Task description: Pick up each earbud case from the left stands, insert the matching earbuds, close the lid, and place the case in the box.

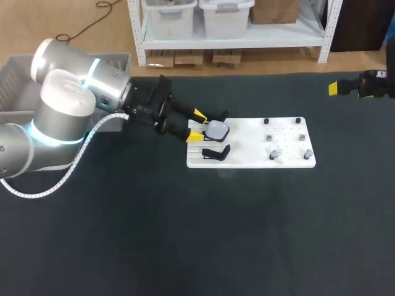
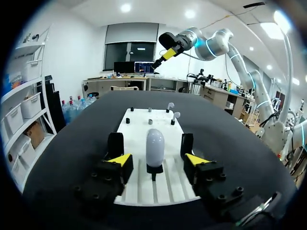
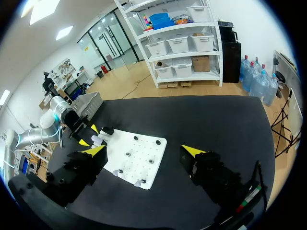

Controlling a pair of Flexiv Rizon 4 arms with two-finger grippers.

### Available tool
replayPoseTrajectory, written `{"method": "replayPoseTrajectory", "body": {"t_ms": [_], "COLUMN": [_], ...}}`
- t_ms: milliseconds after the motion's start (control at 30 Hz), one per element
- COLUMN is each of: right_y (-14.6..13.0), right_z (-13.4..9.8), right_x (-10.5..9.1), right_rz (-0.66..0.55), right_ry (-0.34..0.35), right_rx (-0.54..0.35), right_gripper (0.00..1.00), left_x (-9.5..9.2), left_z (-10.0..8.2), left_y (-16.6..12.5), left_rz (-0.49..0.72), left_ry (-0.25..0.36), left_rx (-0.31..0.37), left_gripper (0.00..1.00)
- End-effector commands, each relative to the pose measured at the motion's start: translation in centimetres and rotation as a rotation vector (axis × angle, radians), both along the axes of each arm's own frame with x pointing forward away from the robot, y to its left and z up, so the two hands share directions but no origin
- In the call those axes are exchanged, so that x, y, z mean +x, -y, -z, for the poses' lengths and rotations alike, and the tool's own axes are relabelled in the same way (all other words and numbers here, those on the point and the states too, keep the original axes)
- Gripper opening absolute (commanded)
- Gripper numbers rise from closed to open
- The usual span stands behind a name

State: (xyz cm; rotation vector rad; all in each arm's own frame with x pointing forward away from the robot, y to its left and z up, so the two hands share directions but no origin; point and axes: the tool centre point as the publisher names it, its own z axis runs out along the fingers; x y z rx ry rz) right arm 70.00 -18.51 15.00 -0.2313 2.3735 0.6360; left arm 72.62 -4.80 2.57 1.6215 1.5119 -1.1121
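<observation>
A pale grey earbud case [image 1: 217, 129] stands upright on a black stand at the left end of the white board [image 1: 247, 161]. My left gripper [image 1: 197, 125] straddles it with a yellow tip on each side. In the left wrist view the case [image 2: 155, 143] sits between the fingers of the left gripper [image 2: 158, 160], with a gap on both sides, so the gripper is open. Two white earbuds [image 1: 273, 153] [image 1: 305, 152] sit on pegs at the board's right end, seen ahead of the case as earbuds [image 2: 173, 111]. My right gripper [image 3: 144, 152] hangs open and empty, high over the table's far right [image 1: 345, 87].
A second black stand [image 1: 216, 152] on the board, nearer the front, holds nothing. Small black pegs [image 1: 282, 121] dot the board's right half. A grey box [image 1: 15, 83] sits at the table's far left, behind my left arm. Dark tabletop surrounds the board.
</observation>
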Motion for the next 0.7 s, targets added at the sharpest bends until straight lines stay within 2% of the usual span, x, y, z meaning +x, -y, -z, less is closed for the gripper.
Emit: {"method": "replayPoseTrajectory", "body": {"t_ms": [33, 200, 333, 700], "right_y": [0.0, 0.0, 0.0, 0.0], "right_z": [0.0, 0.0, 0.0, 0.0], "right_x": [0.0, 0.0, 0.0, 0.0], "right_rz": [0.0, 0.0, 0.0, 0.0], "right_ry": [0.0, 0.0, 0.0, 0.0], "right_rx": [0.0, 0.0, 0.0, 0.0], "right_gripper": [1.0, 1.0, 1.0, 1.0], "left_x": [0.7, 0.75, 0.64, 0.19], "left_z": [0.44, 0.5, 0.62, 0.84], "left_y": [0.59, 0.85, 0.98, 1.28], "left_rz": [0.009, 0.011, 0.015, 0.022], "left_ry": [-0.002, -0.003, -0.005, -0.016], "left_rx": [-0.003, -0.006, -0.006, -0.009], "left_gripper": [0.57, 0.54, 0.56, 0.55]}}
